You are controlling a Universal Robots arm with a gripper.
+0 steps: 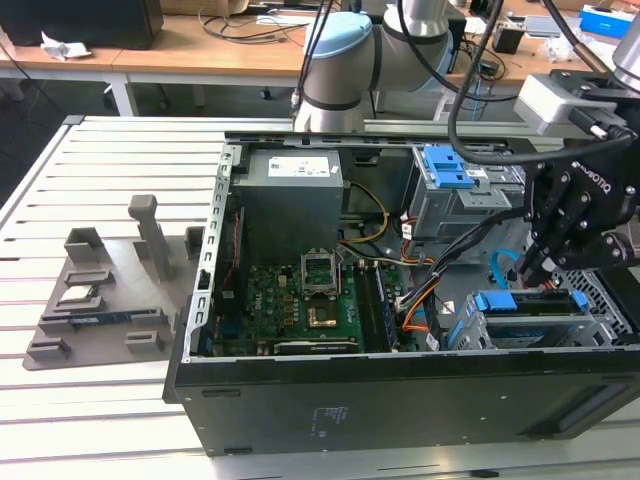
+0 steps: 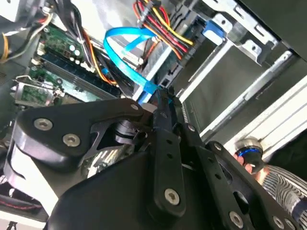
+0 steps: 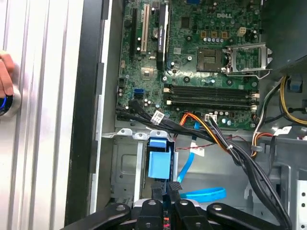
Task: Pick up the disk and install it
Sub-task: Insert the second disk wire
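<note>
Slatted grey surface (image 1: pixel 100 160) carries the open computer case (image 1: pixel 300 400), and at right of the exterior view the hand (image 1: pixel 530 268) hangs closed, gripping nothing, above the disk (image 1: pixel 525 305).

Robotics lab or electronics workshop. Opened desktop computer case (image 1: pixel 400 330) on slatted aluminium surface (image 1: pixel 110 170); grey fixture tray (image 1: pixel 100 300) with parts at 9 o'clock of case. Wooden desks (image 1: pixel 200 55) with loose cables at 12 o'clock. Robot arm base (image 1: pixel 340 70) just behind case.
</note>
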